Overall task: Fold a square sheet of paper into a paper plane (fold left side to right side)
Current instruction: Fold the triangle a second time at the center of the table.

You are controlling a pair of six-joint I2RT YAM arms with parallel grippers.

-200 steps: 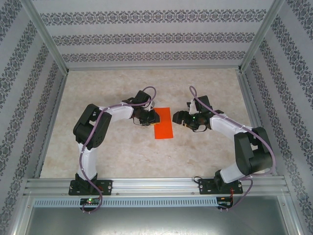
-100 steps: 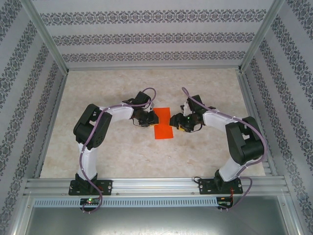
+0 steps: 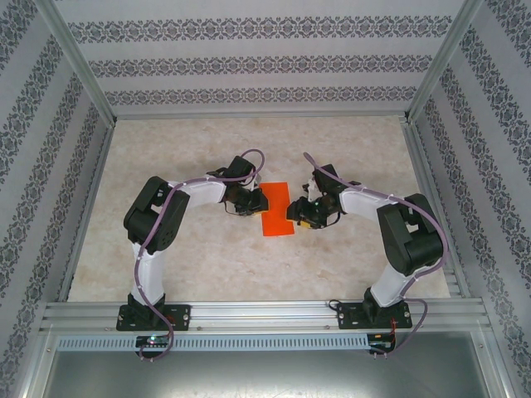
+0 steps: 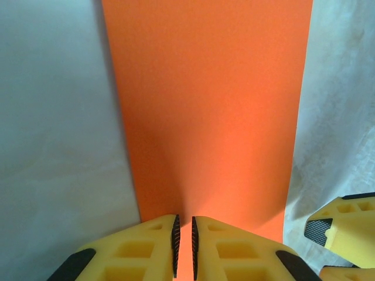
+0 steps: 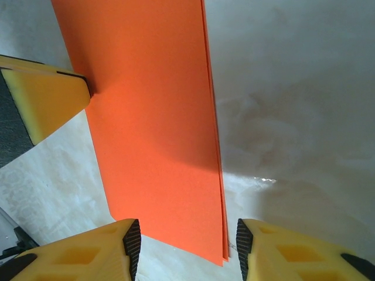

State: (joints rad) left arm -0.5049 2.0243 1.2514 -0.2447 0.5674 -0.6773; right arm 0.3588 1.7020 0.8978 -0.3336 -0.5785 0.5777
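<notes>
Though the left gripper [image 4: 183, 237] covers part of its left edge, the square sheet of paper [image 3: 277, 209] lies mid-worktop [image 3: 207, 265] as a 2-layer strip, its long axis running from near edge to far edge. The left fingers are closed and pressed on it. The right gripper [image 5: 184, 240] is spread apart astride 1 corner.

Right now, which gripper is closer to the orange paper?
Left. The left gripper presses on the orange paper at its edge; the right gripper sits open, straddling a corner.
</notes>
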